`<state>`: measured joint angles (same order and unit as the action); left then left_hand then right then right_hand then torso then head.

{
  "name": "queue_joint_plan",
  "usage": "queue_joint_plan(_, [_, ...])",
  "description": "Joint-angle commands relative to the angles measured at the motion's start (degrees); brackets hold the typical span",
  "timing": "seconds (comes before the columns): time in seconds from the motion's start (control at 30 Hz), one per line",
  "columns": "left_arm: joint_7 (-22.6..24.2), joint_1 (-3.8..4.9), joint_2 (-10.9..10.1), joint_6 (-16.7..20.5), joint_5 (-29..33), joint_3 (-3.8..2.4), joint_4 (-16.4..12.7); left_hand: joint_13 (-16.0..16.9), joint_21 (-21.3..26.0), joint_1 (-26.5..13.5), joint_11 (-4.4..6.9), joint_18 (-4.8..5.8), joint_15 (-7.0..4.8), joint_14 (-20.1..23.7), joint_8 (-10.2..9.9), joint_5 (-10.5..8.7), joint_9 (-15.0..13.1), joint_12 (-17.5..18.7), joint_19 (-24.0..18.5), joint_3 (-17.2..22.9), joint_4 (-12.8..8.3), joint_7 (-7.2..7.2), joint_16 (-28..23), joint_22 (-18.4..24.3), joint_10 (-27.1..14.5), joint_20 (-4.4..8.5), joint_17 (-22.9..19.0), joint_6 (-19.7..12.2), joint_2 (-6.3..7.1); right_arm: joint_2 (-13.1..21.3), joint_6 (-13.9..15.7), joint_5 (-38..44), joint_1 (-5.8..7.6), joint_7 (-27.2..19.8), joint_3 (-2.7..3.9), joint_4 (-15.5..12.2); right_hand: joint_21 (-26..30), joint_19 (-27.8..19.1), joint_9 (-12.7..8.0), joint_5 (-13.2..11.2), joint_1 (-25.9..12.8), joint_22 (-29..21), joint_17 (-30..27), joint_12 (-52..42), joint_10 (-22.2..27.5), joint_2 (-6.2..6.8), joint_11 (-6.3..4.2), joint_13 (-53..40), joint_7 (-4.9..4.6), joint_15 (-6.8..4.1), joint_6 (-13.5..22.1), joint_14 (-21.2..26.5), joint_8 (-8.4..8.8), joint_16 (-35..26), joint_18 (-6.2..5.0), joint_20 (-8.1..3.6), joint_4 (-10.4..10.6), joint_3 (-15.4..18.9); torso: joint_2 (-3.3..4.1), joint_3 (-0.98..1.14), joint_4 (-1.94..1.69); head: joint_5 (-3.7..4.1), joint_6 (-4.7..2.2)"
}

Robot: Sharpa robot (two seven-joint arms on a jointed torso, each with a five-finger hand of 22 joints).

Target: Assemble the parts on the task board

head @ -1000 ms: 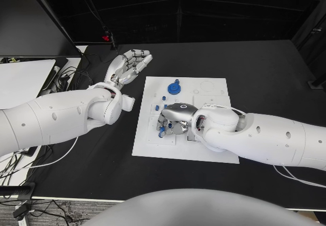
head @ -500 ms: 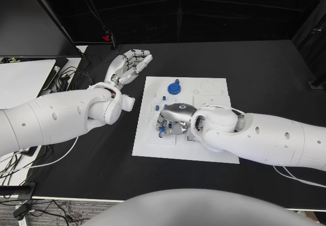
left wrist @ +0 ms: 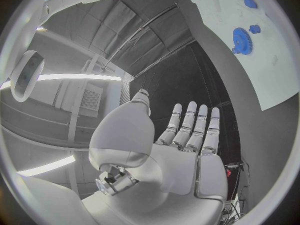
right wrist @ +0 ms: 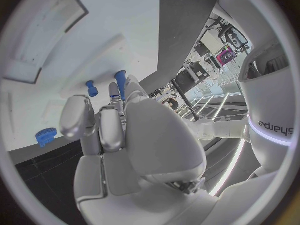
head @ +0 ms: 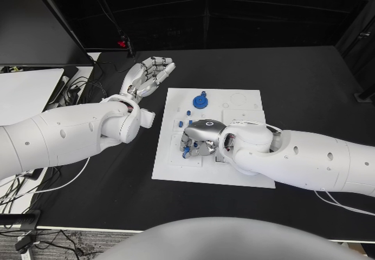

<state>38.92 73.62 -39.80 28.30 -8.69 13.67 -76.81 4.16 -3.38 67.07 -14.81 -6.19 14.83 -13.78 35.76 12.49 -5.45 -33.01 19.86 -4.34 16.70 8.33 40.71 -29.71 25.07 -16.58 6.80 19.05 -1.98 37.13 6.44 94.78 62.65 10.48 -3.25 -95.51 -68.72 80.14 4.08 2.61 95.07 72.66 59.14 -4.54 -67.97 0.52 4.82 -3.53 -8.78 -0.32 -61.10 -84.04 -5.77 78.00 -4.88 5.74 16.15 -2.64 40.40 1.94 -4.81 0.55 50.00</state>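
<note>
The left hand (head: 147, 74) lies above the black worktop (head: 312, 86), just left of the task board (head: 176, 168), fingers straight, grasping nothing. Over the board's middle, the right hand (head: 199, 142) curls down, pinching a blue part (right wrist: 120, 83).

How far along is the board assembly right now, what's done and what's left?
Early to midway, as far as I can tell. Done: a blue gear sits at the far end of the task board. In hand: the right hand is down over the board's middle, fingers at a blue peg. Left: another small blue peg lies loose; the left hand hangs open off the board.
</note>
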Motion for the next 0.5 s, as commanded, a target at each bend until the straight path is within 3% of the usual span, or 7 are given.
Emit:
queue_joint_plan(0.03, [6.48,0.1,0.0,-0.45,0.05,-0.05,0.01,-0.07,-0.33,0.08,0.11,1.05,-0.1,0.4,0.25,0.28,0.1,-0.18,0.18,-0.46,-0.02,8.54,0.34,0.05,-0.36,-0.13,-0.05,-0.29,-0.71,-0.07,-1.18,1.06,0.06,-0.87,0.02,-0.2,0.15,-0.28,0.05,0.11,0.74,-0.04,0.01,0.22,-0.31,0.06,-0.01,-0.01,0.27,0.34,-0.31,-0.95,0.02,-0.08,-0.78,0.23,0.05,-0.41,0.01,-0.01,-0.02,0.08,0.0])
queue_joint_plan(0.27, [6.46,0.1,0.01,-0.46,0.05,-0.05,0.01,-0.09,-0.34,0.25,0.12,1.05,-0.1,0.38,0.35,0.42,0.15,-0.31,0.19,-0.53,-0.03,8.54,0.45,0.07,-0.35,-0.13,-0.15,-0.29,-0.83,-0.08,-0.65,1.34,0.06,-1.3,0.01,-0.24,0.51,-0.46,-0.21,0.11,0.06,-0.3,-0.42,0.84,0.54,0.96,0.45,0.09,-0.32,0.58,0.74,-0.87,0.77,-0.29,-0.83,0.36,0.34,0.19,-0.01,-0.05,-0.04,0.08,0.0])
queue_joint_plan(0.5, [6.46,0.1,0.01,-0.48,0.05,-0.05,0.0,-0.1,-0.34,0.28,0.12,1.05,-0.11,0.38,0.37,0.44,0.16,-0.35,0.2,-0.55,-0.03,8.54,0.48,0.07,-0.34,-0.13,-0.17,-0.29,-0.85,-0.03,0.73,1.43,0.04,-1.38,0.0,-0.36,1.61,-1.04,-0.53,0.14,-2.71,-1.1,-1.66,1.06,5.13,2.88,2.09,0.03,-2.1,1.88,5.65,-0.55,2.38,-0.9,-0.93,1.3,0.24,2.05,-0.01,-0.02,-0.04,0.05,0.0])
